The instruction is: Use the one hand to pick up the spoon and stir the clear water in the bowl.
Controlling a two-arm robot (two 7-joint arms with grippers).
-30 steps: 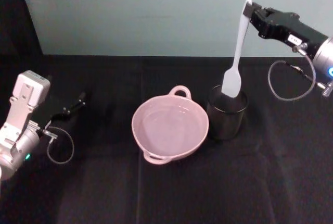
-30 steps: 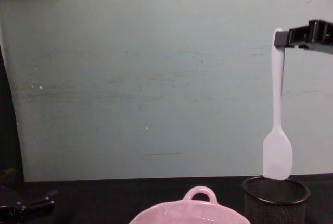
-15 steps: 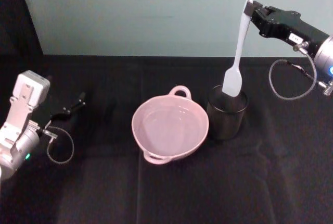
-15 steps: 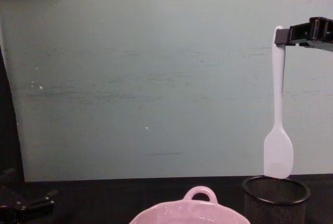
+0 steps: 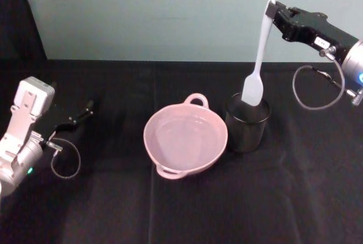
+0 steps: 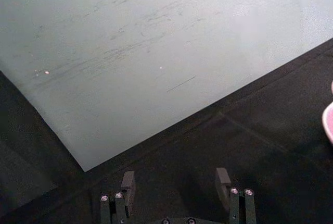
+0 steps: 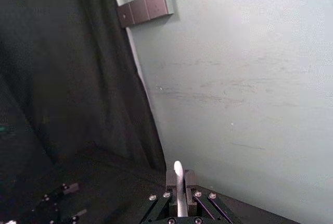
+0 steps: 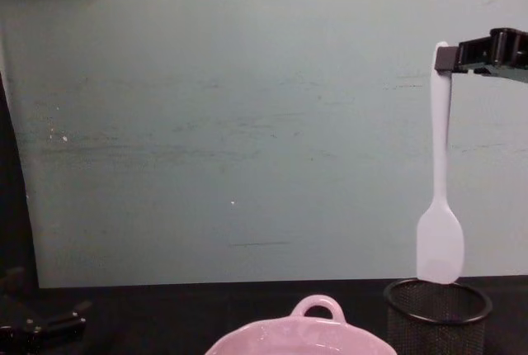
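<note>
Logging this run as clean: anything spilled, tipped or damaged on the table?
Nothing stands out. The right gripper holds the spoon by its handle tip, hanging straight over the mesh cup. The bowl sits upright beside it; no spill shows on the black cloth. The left gripper rests open, far left.

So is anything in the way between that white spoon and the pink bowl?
Only the mesh cup, maybe: the spoon hangs from the right pincer with its blade about level with the cup's rim. Beyond that, nothing stands before the bowl.
</note>
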